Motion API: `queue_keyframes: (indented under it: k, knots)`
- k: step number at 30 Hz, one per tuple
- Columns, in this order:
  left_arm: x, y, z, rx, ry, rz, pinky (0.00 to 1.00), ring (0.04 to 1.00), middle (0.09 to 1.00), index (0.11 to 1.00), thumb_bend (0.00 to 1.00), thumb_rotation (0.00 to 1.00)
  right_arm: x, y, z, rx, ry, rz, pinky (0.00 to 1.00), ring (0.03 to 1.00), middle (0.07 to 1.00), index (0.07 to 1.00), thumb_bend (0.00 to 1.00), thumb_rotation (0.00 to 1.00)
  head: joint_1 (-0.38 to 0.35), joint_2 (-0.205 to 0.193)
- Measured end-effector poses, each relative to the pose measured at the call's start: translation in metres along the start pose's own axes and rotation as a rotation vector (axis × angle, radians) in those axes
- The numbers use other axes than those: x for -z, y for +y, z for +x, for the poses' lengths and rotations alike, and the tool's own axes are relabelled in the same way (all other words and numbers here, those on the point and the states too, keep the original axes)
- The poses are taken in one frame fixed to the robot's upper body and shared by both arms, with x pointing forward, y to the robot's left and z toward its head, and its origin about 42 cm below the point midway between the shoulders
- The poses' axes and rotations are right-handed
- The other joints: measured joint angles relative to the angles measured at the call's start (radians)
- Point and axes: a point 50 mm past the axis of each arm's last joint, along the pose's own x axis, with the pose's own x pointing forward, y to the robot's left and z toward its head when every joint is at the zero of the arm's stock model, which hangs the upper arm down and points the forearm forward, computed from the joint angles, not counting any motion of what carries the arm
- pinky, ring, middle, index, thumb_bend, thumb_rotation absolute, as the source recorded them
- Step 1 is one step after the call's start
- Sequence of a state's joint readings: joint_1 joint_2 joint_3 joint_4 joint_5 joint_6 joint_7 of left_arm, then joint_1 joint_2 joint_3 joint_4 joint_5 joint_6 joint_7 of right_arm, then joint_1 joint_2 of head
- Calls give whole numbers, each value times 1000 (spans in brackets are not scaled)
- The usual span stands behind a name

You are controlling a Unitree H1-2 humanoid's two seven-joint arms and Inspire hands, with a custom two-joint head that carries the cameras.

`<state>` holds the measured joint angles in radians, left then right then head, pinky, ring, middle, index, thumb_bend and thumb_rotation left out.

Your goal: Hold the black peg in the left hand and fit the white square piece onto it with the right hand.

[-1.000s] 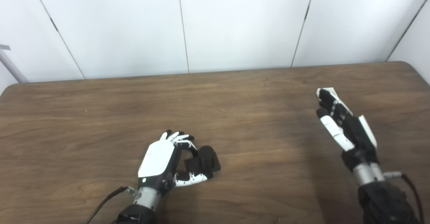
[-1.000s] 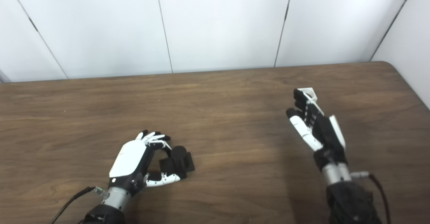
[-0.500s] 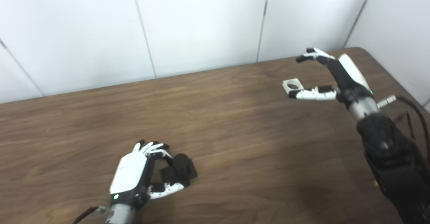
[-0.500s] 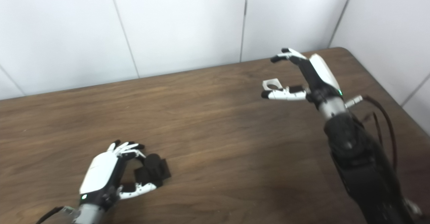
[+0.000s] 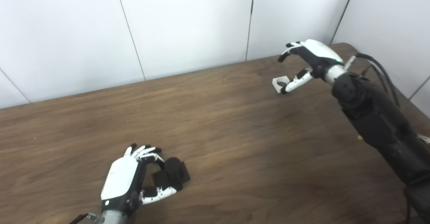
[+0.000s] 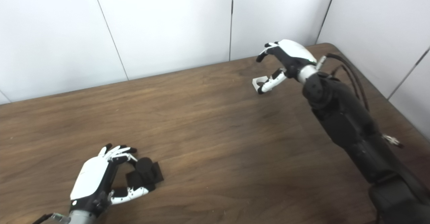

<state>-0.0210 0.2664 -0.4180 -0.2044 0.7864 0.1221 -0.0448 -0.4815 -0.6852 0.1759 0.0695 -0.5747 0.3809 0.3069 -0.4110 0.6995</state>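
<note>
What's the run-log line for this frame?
left hand: cupped around black peg on table, grip unclear | right hand: open, thumb beside white square piece | fit: not started

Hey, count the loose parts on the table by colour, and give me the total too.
Black: 1, the black peg, beside the left hand.
White: 1, the white square piece, by the right hand.
Total: 2 on the table.

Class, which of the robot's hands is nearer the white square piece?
Right. The right hand reaches over the white square piece, its thumb beside it; the left hand sits far away at the black peg.
</note>
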Motion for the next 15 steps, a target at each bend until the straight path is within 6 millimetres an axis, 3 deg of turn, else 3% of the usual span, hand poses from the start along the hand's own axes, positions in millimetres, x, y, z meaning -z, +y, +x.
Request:
queue_keyframes:
  k: [8,15]
  knots:
    - [2,1,-1,3,-8,5,1000,865,783,487,519,48,0,7,27,-70,66,-123,1000,1000,959,726,883,184,-23,-3]
    - [3,2,-3,7,-7,5,1000,865,784,487,519,47,2,15,38,-105,94,-172,1000,1000,953,710,890,151,-18,3]
